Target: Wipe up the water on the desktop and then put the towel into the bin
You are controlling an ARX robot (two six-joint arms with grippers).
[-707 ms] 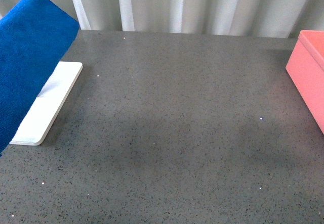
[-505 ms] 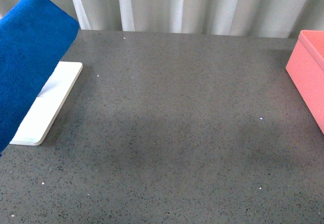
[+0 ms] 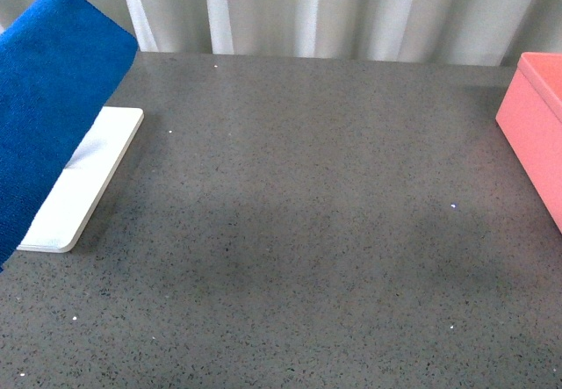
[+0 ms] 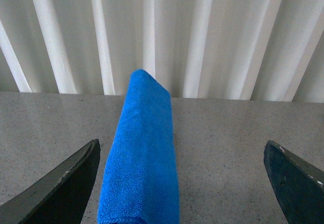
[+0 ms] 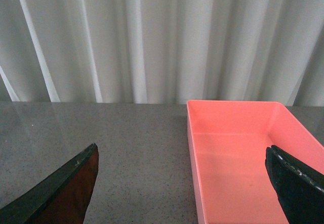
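Observation:
The bright blue towel (image 3: 53, 99) hangs in a raised fold over the white tray at the far left of the dark grey desktop (image 3: 307, 213). In the left wrist view the towel (image 4: 144, 153) runs as a long ridge ahead. My left gripper (image 4: 180, 148) is open, and the towel lies toward one finger (image 4: 61, 183) without touching it. The salmon-pink bin (image 3: 536, 134) stands at the right edge. My right gripper (image 5: 181, 153) is open above the desktop, with the empty bin (image 5: 238, 158) just ahead near one finger (image 5: 296, 183). I cannot make out any water. Neither arm shows in the front view.
A flat white tray (image 3: 83, 187) lies under the towel at the left. Pale pleated curtains (image 3: 334, 11) close off the far edge of the desktop. Faint darker patches mark the middle of the surface.

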